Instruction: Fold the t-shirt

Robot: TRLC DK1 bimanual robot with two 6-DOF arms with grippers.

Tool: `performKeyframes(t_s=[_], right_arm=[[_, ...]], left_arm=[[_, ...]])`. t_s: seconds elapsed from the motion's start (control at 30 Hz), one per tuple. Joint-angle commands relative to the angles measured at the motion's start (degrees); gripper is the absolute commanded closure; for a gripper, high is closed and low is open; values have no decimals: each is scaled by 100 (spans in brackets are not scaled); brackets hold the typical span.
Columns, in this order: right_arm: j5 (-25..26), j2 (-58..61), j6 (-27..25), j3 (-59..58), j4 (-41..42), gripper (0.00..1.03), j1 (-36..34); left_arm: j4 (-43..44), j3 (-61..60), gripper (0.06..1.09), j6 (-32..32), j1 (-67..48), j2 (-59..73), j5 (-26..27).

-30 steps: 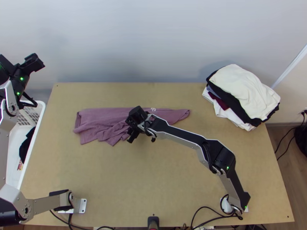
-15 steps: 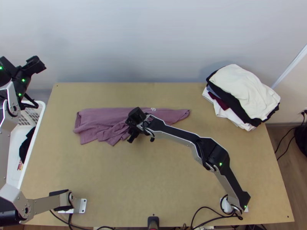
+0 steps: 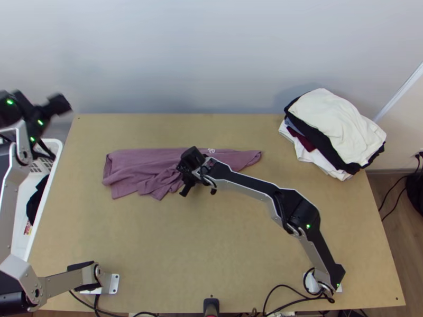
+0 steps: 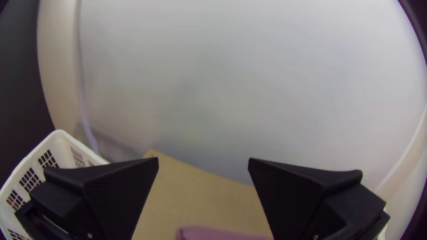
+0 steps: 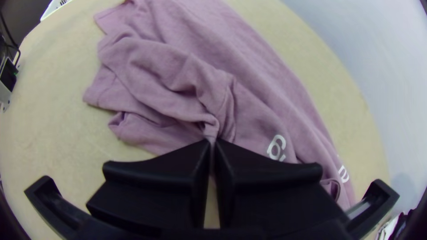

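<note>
Now the mauve t-shirt (image 3: 135,164) is stretched lengthwise across the far half of the table (image 3: 211,248), a bunched fold pinched between the fingers of the right gripper (image 3: 187,185); by the basket (image 3: 18,238), the left gripper (image 3: 39,100) is held wide apart, nothing clamped.

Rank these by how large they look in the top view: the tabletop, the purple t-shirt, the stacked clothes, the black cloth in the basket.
1. Tabletop
2–3. T-shirt and stacked clothes: too close to rank; the right gripper hides part of the shirt
4. Black cloth
</note>
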Motion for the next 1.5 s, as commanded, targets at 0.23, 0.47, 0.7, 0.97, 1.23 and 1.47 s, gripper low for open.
performKeyframes(t_s=[0.23, 0.47, 0.7, 0.97, 1.23, 1.47], right_arm=[[15, -766, -50, -508, 65, 100, -38], [41, -995, 20, -587, 65, 100, -38], [59, -1337, 91, -604, 74, 100, -38], [67, -1689, 143, -886, 74, 100, -29], [85, -1935, 178, -1114, 83, 100, -38], [199, -2234, 178, -1395, 91, 100, -55]], left_arm=[[-1498, -2116, 11, 2967, -32, -238, 633], [-1050, -3179, 11, 3908, -181, -396, 545], [-276, -3689, 11, 3969, -541, -264, 440], [603, -3759, 31, 3706, -946, 403, 115], [1710, -4120, 105, 3627, -1174, 544, 168], [1693, -3953, 105, 3486, -1095, 342, 185]])
